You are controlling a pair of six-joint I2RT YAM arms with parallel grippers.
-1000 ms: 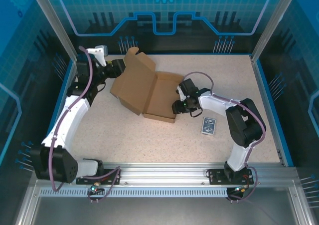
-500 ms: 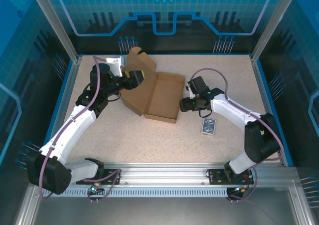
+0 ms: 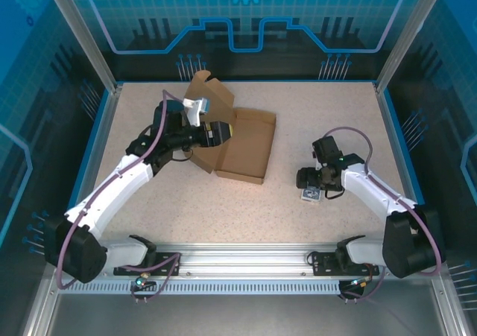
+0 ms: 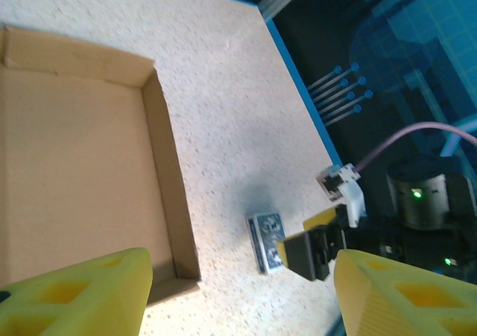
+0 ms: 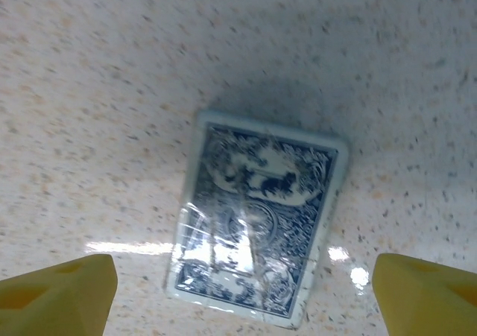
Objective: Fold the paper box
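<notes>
The paper box (image 3: 242, 146) lay left of centre in the overhead view, its shallow brown tray open to the ceiling and its side walls already standing. Its lid panel (image 3: 209, 94) rose at an angle toward the upper left of the frame. The fold appeared about half done, with the lid not yet brought over the tray.

The left end effector (image 3: 222, 132) hung over the tray's left side, close to the hinge line. Its yellow fingers (image 4: 82, 291) were spread and pinched nothing. That position probably suited pressing the crease or steadying the tray while the lid is closed. It was not touching the cardboard.

To the right of the box, apart from it on the speckled worktop (image 3: 328, 112), sat a small blue-patterned card pack (image 5: 257, 224), lying flat. The right end effector (image 3: 309, 185) hovered directly above it, its fingers wide apart on either side of the pack and clear of its edges. It looked placed to take hold of the pack, perhaps to put it in the tray before the lid closes. From there it would need to descend squarely, since the slick wrapper could slip under an off-centre pinch.
</notes>
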